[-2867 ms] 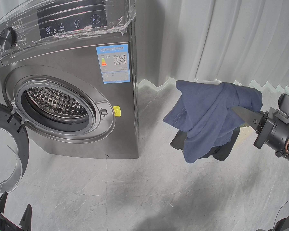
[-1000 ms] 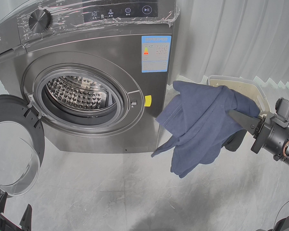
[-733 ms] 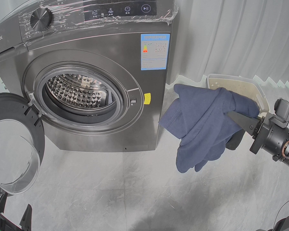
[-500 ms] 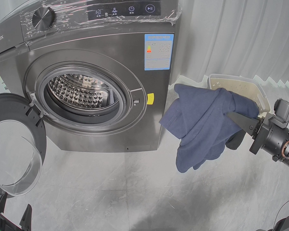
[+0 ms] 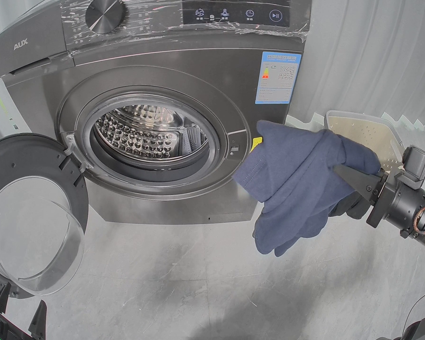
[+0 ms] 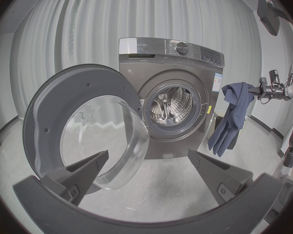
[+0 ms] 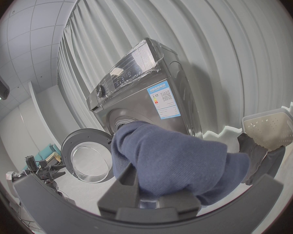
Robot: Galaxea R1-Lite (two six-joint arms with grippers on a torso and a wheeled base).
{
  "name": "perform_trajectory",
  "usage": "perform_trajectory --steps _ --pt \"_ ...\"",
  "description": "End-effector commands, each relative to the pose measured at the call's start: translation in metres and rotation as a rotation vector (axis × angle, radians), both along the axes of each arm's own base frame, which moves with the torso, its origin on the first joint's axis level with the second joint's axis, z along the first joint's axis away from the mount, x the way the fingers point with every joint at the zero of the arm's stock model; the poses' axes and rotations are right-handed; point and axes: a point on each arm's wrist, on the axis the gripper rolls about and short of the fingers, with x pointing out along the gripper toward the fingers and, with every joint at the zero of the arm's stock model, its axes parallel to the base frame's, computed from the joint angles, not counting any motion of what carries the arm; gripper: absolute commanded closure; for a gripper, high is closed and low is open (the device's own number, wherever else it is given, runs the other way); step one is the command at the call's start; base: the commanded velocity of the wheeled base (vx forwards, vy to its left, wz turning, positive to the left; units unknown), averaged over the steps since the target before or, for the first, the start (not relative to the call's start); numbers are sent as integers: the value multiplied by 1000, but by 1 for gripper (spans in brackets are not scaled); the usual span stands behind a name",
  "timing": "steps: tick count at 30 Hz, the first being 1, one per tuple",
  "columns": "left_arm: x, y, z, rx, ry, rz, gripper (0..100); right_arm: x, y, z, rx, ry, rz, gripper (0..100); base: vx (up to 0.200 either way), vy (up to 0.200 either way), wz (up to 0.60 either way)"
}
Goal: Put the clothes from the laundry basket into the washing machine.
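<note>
Holding one navy garment (image 5: 297,185) clamped in the jaws of the right gripper (image 5: 344,173) beside the single washing machine (image 5: 174,67), short of its open drum (image 5: 151,135), with one dark garment (image 5: 352,206) at the one laundry basket (image 5: 368,133) and the left gripper (image 6: 146,169) spread open; best lifted so the hanging hem clears the drum's lip.

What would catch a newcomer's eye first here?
The dark blue cloth garment dangling in mid-air, pinched in the right gripper just right of the grey metal front-loading washing machine. Next, its round glass-windowed door swung wide open to the left, baring the shiny perforated steel drum. Behind the garment sits a beige plastic laundry basket.
</note>
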Motion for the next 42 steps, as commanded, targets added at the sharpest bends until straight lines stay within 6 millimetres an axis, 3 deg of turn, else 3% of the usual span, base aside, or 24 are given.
perform_trajectory --steps 1,17,29,42 --pt "0 0 -5 0 -1 0 0 0 0 -2 -5 6 2 100 -200 0 0" --pt "0 0 -5 0 -2 0 0 0 0 -8 -25 19 0 100 -13 0 0" --pt "0 0 -5 0 -1 0 0 6 6 -14 -45 32 14 100 0 200 0" --pt "0 0 -5 0 -1 1 0 1 11 -13 -40 32 68 100 0 0 0"
